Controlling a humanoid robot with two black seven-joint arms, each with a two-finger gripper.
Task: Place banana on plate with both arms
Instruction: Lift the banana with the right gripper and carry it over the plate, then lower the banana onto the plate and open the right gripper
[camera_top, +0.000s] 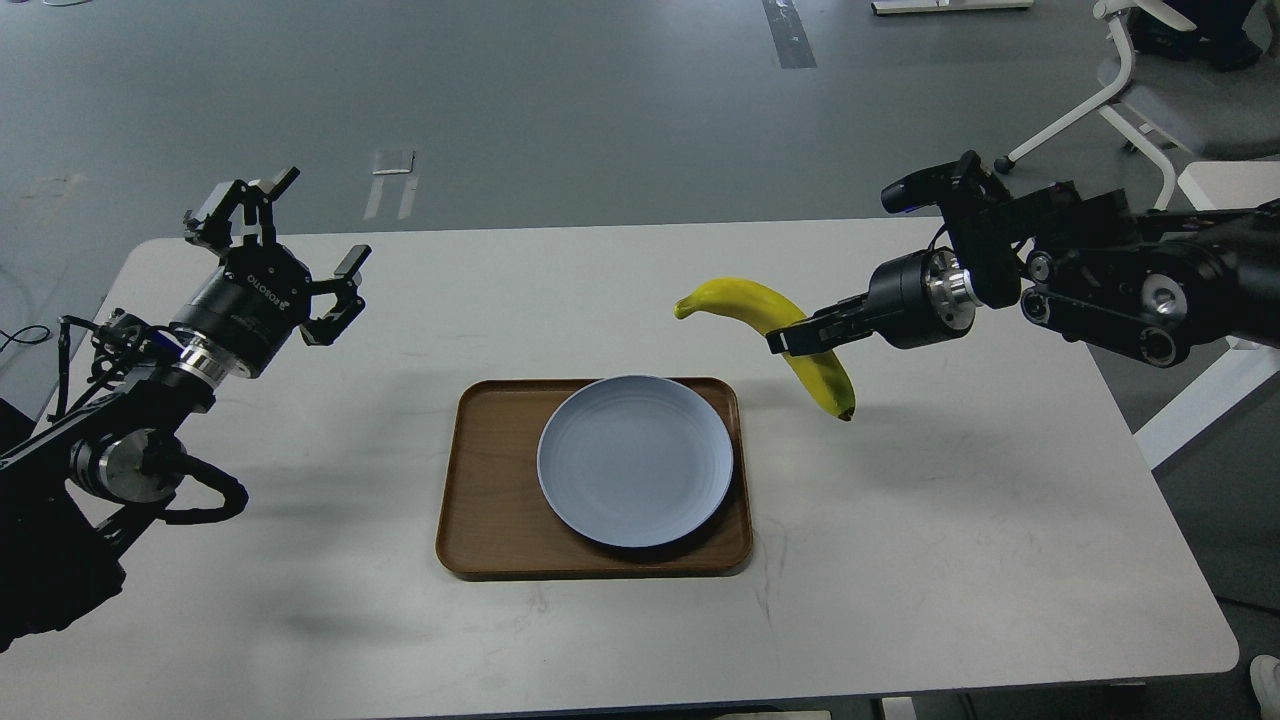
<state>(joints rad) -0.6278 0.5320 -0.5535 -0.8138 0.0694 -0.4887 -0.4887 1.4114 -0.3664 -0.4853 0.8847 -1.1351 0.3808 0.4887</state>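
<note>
My right gripper (792, 338) is shut on the yellow banana (745, 301) at its middle and holds it in the air, above the table, up and to the right of the plate. The stem end points left and the dark tip hangs down. The pale blue-grey plate (635, 462) lies empty on the right part of a brown wooden tray (492, 480). My left gripper (285, 245) is open and empty, raised above the far left of the table, well away from the plate.
The white table (950, 560) carries only the tray and plate. A white office chair (1150, 90) stands on the grey floor at the back right, beside another white table edge (1225, 190).
</note>
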